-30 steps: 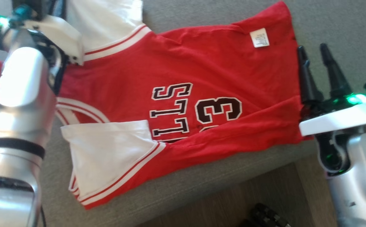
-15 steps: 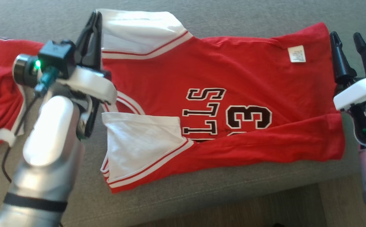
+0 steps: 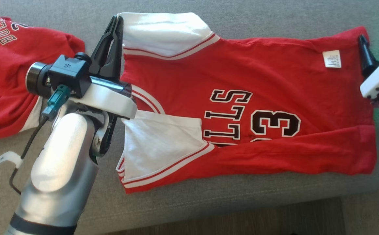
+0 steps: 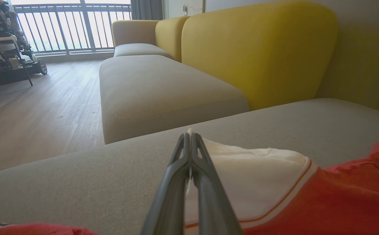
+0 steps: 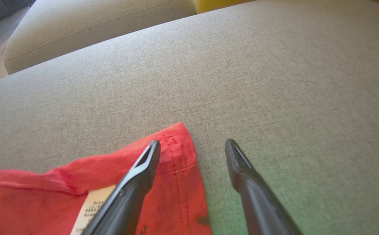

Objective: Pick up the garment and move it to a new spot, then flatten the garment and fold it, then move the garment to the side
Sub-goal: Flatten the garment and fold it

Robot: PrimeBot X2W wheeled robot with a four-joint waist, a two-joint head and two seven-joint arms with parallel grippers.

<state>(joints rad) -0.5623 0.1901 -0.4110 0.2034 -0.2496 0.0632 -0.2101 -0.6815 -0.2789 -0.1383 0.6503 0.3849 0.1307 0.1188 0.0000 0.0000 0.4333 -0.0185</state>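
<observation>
The garment (image 3: 241, 75), a red jersey with white sleeves and black lettering, lies on the grey sofa seat (image 3: 209, 202) with its near side and near sleeve folded in. My left gripper (image 3: 118, 19) is shut at the outer edge of the far white sleeve (image 3: 163, 32). In the left wrist view a thin strip of white cloth shows pinched between the closed fingers (image 4: 189, 135). My right gripper (image 3: 373, 40) stands open at the hem's far corner. In the right wrist view (image 5: 192, 143) one finger hovers over the red hem (image 5: 173, 182) and the other over bare sofa.
A second red garment (image 3: 9, 75) lies crumpled on the seat to the left. The sofa's front edge and wooden floor (image 3: 241, 225) run along the bottom. A yellow backrest (image 4: 258, 49) rises behind the seat, and another grey cushion (image 4: 163, 88) adjoins it.
The head camera has swung left, bringing the second red garment into view. My left gripper's fingers now show at the white sleeve. Both grippers stay at the garment's two ends.
</observation>
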